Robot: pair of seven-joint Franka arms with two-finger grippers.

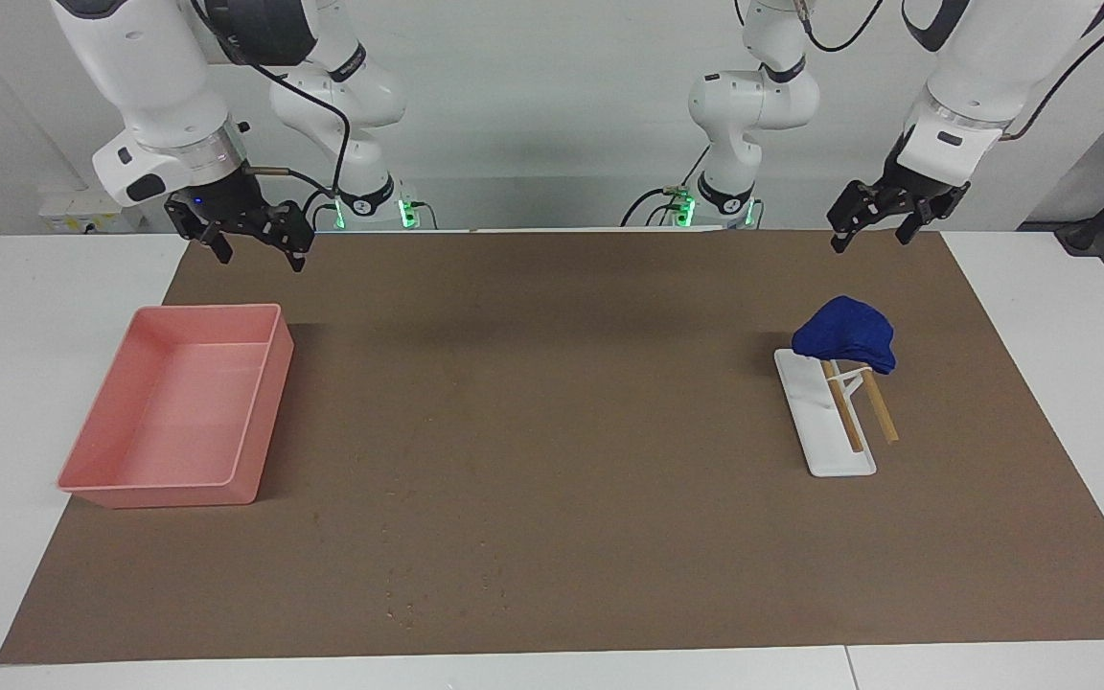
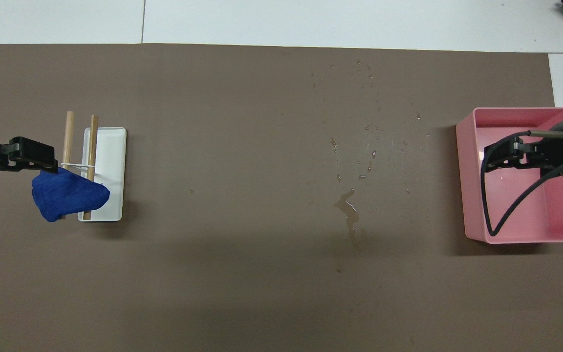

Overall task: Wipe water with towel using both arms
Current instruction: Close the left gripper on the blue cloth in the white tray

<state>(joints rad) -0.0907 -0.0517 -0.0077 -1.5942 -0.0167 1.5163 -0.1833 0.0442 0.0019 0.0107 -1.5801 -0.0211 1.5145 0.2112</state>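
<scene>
Two pincers hang raised and empty, fingers spread wide; neither touches anything. The left pincer point(image 1: 883, 218) hovers high over the brown mat at the left arm's end of the surface, about in line with the rack and towel. The right pincer point(image 1: 250, 235) hovers at the right arm's end, over the shallow rectangular pink plastic tray point(image 1: 106, 479).

The small royal-blue folded cloth towel point(image 1: 845, 333) sits draped over the top of a little rack of two slanted wooden rods point(image 1: 879, 407), which stands on a flat white rectangular base point(image 1: 816, 422). The towel lies toward the left arm's end, well apart from the tray.

Spilled water point(image 2: 349, 210) shows in the overhead view as a small puddle with scattered droplets farther from the robots, on the brown mat point(image 1: 552, 537) between rack and tray, closer to the tray.

Judgement: the task stands at its opening step; the towel is not yet taken and no wiping is done. The next move calls for the left pincer to descend onto the towel, close on its bunched top and lift it clear without tipping the light rack. The towel must then travel across to the puddle, possibly by handover to the right arm.
</scene>
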